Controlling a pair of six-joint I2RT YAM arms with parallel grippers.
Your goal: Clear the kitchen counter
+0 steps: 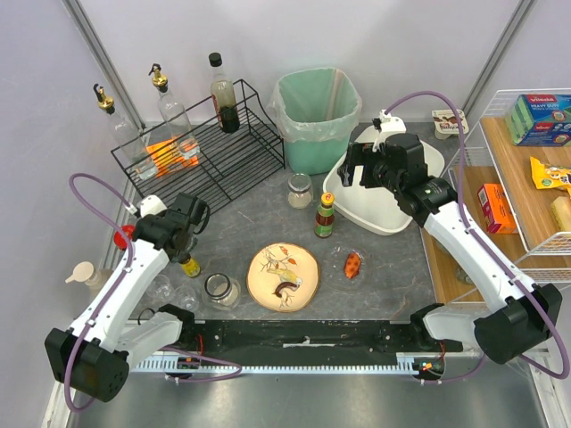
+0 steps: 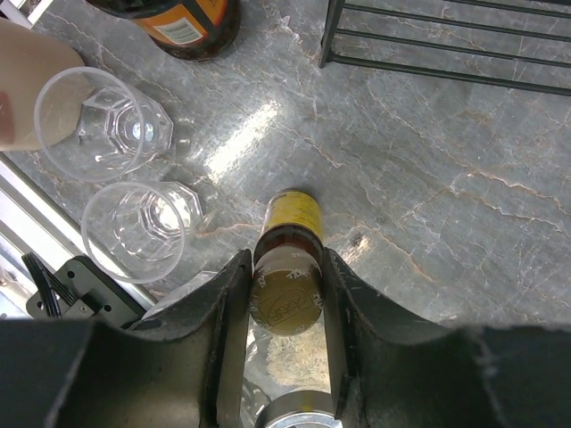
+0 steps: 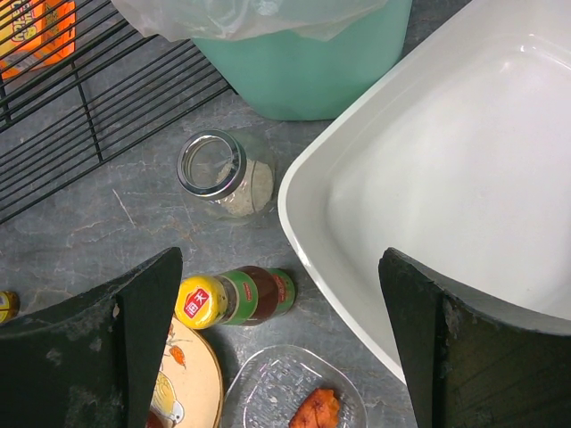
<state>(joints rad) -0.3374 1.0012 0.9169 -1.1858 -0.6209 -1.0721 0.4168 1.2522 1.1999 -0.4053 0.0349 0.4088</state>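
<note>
Two clear faceted tumblers (image 2: 103, 125) crowd the left edge of the mottled grey, stone-look bench (image 1: 245, 218), leaving little room beside the left hand (image 2: 284, 267). That hand is clamped on the dull gold cap of a small yellow-labelled bottle (image 2: 293, 214) standing upright on the bench. The cap's embossing cannot be read. Bare stone lies open between the front rail of the black wire rack (image 1: 223, 147) and the round bird-painted plate (image 1: 284, 276). A metal-rimmed glass jar (image 3: 219, 174) stands near the green bin (image 3: 303, 71) with its thin film liner. A sauce bottle (image 3: 236, 299) with a yellow cap and an unreadable red-and-white mark stands just beside the smooth white tub (image 3: 464, 178). The right hand (image 3: 285, 348) hangs above the tub's rim, fingers spread wide, holding nothing. At the far right, a wooden shelf (image 1: 522, 169) carries a box (image 1: 540, 120) reading "HEAVY DUTY".
</note>
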